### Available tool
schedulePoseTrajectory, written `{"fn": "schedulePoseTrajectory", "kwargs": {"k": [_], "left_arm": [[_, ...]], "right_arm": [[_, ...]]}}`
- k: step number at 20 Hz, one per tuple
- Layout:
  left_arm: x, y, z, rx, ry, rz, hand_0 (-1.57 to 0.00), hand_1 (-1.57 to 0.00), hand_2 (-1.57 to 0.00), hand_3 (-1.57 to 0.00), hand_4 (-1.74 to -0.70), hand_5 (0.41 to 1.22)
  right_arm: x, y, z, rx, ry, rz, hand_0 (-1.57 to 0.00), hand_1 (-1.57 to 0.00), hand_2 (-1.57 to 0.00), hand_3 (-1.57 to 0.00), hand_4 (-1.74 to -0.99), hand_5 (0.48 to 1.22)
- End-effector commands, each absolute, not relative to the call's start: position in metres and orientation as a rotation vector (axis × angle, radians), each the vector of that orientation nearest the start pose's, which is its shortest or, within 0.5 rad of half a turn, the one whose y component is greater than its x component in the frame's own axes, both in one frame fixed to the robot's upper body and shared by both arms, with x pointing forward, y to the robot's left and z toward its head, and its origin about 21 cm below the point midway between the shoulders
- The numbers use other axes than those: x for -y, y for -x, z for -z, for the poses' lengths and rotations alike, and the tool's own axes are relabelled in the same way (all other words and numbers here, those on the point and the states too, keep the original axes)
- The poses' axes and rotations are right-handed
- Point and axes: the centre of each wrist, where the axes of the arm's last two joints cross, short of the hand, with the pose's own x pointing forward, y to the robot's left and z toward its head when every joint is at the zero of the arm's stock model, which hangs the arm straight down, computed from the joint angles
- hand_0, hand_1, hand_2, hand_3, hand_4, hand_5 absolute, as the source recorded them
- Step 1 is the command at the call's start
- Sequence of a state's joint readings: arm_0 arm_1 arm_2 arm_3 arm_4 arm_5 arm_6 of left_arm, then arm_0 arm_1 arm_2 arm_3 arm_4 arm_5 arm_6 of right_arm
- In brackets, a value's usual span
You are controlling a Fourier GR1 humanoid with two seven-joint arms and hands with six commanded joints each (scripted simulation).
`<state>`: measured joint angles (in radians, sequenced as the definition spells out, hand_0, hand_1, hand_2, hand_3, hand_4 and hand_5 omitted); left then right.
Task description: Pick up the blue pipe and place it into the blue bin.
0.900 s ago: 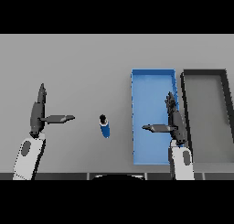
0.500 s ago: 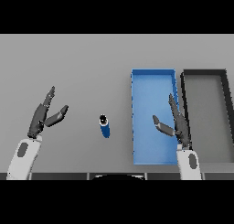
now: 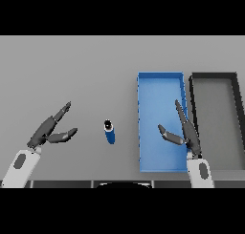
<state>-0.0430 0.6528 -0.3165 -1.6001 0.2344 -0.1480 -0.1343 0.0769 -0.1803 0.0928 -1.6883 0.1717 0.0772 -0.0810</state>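
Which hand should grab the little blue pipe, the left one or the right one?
Probably the left. The left hand is open beside the blue pipe with only bare table between them. The right hand, also open, hovers over the blue bin, farther from the pipe.

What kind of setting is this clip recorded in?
Likely a bare tabletop sorting station: a plain grey table holding a blue bin, a dark bin beside it, and one small blue pipe.

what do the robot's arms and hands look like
Each forearm is white with a small grey oval marking near the wrist. The left hand and the right hand are dark grey, with slender segmented fingers and a thumb. No cables or sleeves are visible.
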Motion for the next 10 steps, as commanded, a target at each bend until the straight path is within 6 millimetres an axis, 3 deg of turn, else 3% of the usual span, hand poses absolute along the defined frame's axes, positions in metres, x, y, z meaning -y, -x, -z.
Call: {"fn": "schedulePoseTrajectory", "kwargs": {"k": [1,4,10], "left_arm": [[-0.295,-0.242,-0.046,1.543,0.105,0.706,0.0,0.0,0.0,0.0,-0.99,0.566],[-0.279,-0.228,-0.052,1.447,0.14,0.812,0.0,0.0,0.0,0.0,-1.02,0.512],[-0.237,-0.219,-0.036,1.37,0.222,0.935,0.0,0.0,0.0,0.0,-1.1,0.466]], "right_arm": [[0.247,-0.227,-0.016,1.658,0.129,-0.402,0.0,0.0,0.0,0.0,-1.2,0.58],[0.25,-0.227,-0.017,1.657,0.127,-0.384,0.0,0.0,0.0,0.0,-1.225,0.58],[0.246,-0.23,-0.02,1.658,0.13,-0.394,0.0,0.0,0.0,0.0,-1.213,0.571]]}}
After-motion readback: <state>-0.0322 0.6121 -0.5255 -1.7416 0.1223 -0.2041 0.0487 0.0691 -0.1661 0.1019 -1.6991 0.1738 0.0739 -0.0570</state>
